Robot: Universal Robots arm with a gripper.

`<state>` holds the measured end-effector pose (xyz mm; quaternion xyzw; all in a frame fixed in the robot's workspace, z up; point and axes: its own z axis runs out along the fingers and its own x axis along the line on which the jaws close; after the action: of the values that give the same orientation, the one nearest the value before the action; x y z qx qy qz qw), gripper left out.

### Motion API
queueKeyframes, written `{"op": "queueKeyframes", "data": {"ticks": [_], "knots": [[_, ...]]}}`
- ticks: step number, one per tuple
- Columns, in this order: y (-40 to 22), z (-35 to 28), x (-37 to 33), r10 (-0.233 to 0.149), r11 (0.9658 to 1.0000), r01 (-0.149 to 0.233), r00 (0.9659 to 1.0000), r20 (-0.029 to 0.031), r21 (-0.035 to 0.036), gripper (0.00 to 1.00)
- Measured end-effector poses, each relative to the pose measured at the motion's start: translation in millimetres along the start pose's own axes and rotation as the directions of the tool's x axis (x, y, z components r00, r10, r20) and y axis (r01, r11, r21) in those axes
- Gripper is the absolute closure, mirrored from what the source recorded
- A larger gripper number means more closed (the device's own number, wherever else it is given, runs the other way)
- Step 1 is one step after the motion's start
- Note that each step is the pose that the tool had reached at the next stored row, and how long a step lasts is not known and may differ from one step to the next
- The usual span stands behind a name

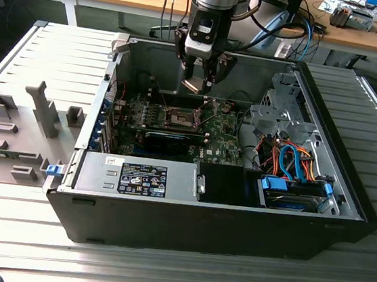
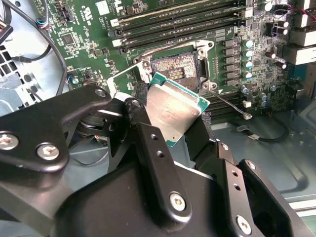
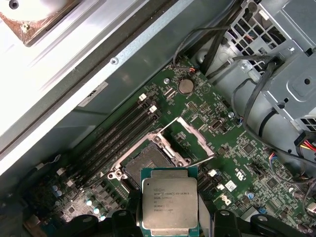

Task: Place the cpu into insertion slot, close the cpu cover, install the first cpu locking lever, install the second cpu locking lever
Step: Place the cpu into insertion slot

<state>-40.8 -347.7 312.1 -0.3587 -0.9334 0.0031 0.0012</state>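
One of four steps in hand: CPU placement, judging by how things lie. The hand (image 1: pixel 196 82) is closed on the cpu (image 3: pixel 169 205), a small flat square chip with a silvery-grey metal face and a green edge, pinched by two opposite edges between the black fingers (image 2: pixel 148 143). Metal face is clear in both wrist views.

The chip is not seated. It hangs in the air inside the open black computer case (image 1: pixel 232 234), which sits on the ribbed metal bench (image 1: pixel 160 267). The insertion slot (image 3: pixel 148 165), a square socket with a dark centre and silvery rim on the green motherboard (image 3: pixel 232 163), lies below the hand and just ahead of the fingertips, apart from the chip.

The cpu cover (image 3: pixel 198 137), a square silvery frame plate with a window, is swung up off the socket on its right-hand side in the exterior view, so the socket is open. Cover and both lever steps look not yet done.

My read on seating: it calls for squaring the chip's edges to the socket rim and matching corners, then a flat, gentle descent — the contact field would not forgive a tilted or sliding drop. In the exterior view the chip looks angled, though I can't confirm it.
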Motion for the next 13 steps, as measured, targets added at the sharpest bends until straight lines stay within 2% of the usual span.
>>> {"op": "queueKeyframes", "data": {"ticks": [13], "knots": [[0.0,0.1,0.0,0.024,0.9997,-0.024,0.9997,0.0007,0.0009,0.45]]}}
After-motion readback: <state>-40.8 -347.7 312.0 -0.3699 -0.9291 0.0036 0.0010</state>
